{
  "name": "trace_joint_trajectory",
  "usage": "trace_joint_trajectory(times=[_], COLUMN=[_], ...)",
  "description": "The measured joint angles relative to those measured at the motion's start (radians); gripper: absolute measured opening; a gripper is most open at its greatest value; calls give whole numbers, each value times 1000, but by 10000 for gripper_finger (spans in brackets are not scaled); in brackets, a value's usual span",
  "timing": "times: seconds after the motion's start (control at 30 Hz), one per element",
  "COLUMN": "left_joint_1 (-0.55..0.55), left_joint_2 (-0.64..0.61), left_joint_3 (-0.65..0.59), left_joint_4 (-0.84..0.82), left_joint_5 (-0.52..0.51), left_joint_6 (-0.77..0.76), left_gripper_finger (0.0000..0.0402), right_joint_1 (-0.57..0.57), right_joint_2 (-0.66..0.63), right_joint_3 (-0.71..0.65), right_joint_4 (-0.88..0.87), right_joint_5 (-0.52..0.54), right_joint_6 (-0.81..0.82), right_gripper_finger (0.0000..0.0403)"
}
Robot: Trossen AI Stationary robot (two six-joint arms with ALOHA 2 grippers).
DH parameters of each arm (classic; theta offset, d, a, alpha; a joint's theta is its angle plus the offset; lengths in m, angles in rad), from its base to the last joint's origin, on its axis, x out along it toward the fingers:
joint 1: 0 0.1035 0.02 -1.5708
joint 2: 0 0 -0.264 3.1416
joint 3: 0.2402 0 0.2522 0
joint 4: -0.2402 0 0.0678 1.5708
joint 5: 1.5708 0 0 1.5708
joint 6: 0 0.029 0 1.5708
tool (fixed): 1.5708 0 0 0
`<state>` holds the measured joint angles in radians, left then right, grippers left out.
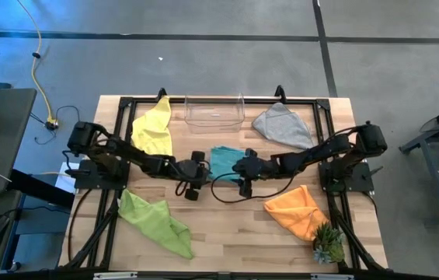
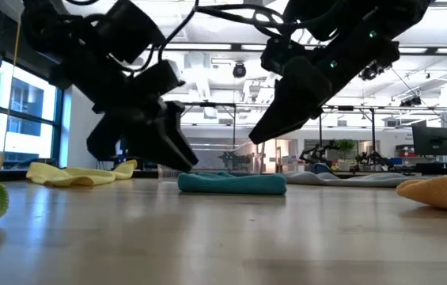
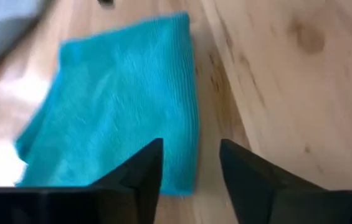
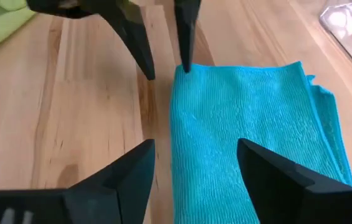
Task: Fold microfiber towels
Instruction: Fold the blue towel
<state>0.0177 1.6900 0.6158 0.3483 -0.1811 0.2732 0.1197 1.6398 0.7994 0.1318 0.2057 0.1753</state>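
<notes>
Presently, teal towel (image 1: 224,161): folded flat mid-table between both grippers, its near part partly hidden under the arms.
Left gripper (image 3: 190,167): fingers parted, empty, at towel's edge.
Right gripper (image 4: 194,163): fingers spread, empty, over towel.
Orange towel (image 2: 445,192): cut off by frame.

Bright ceiling strip lights and a window at the left light the low view, leaving both arms as dark silhouettes, and the near desk (image 2: 223,237) shines with soft glare. The left wrist view is motion-blurred, the teal towel (image 3: 119,106) smeared; the right wrist view is sharper
</notes>
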Motion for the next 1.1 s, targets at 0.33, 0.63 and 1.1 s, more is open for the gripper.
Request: trace_joint_trajectory(times=[0.33, 0.63, 1.1], left_joint_1=[0, 7, 58], left_joint_2=[132, 122, 93], left_joint_3=[29, 61, 158], left_joint_4=[85, 59, -22], left_joint_5=[-138, -145, 23], left_joint_6=[85, 120, -80], left_gripper_finger=[163, 10, 3], right_joint_1=[12, 12, 11], right_joint_2=[0, 0, 29], right_joint_3=[0, 0, 10], right_joint_4=[-5, 14, -27], right_joint_5=[29, 35, 57], right_joint_6=[-4, 32, 59], right_gripper_finger=[222, 217, 286])
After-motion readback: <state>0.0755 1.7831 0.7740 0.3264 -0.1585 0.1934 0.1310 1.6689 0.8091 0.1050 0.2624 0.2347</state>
